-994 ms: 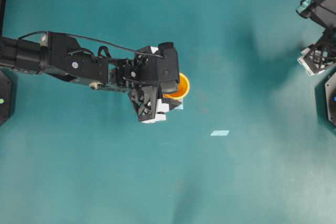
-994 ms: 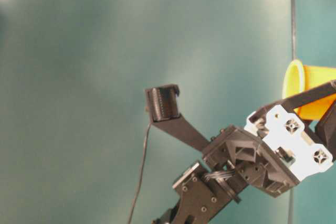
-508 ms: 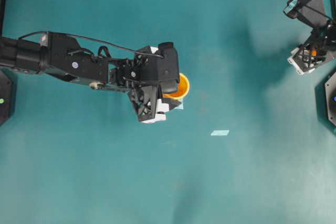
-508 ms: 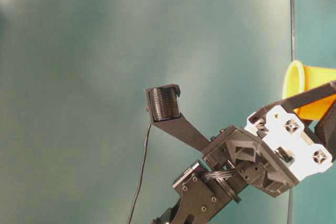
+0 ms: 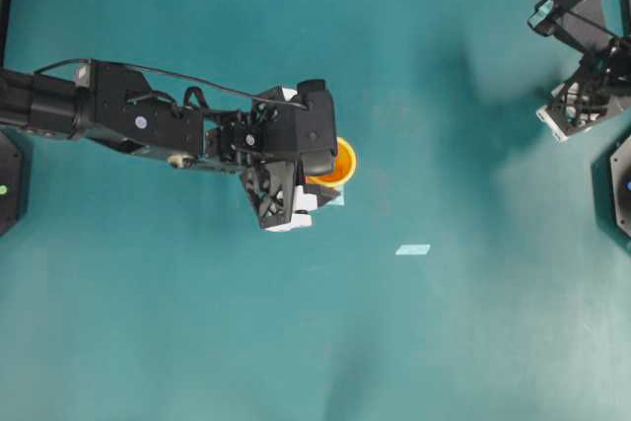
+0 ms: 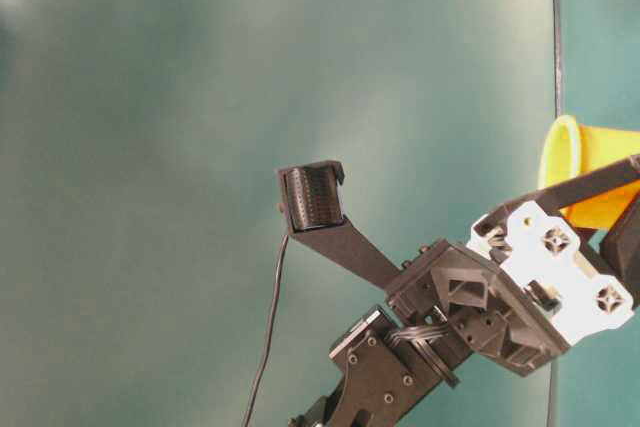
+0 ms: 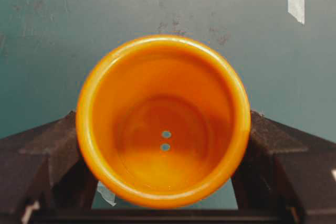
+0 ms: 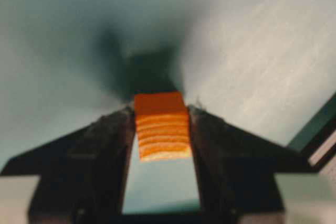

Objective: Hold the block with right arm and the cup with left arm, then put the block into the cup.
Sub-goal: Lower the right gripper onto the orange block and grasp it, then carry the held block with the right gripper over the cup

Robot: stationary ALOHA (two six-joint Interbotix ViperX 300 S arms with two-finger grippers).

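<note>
**Block pinched, cup held, transfer not started**

Block [image 8: 161, 127] sat between the right fingers [image 8: 113, 145], both pads against its sides, bench [image 8: 252, 61] close below it. Pinch looked square in the wrist view, though that view was blurry. In the overhead the block itself couldn't be made out; the right gripper [image 5: 575, 110] was at the far right edge, well apart from the cup.

Cup [image 7: 163, 121] sat upright and empty between the left fingers [image 7: 50, 153], one on each side of its wall, near bench centre in the overhead [image 5: 338, 163].

Judgement on the step: confirm the pinch is firm before lifting, raise straight up, carry across above rim height, centre over the mouth, then release low. The block is narrower than the mouth, so margin looked fine.

Pose: left arm [image 5: 138, 120] reached in slanting down from the left edge. Right arm [image 5: 582, 12] was folded near its base, gripper pointing down.
</note>
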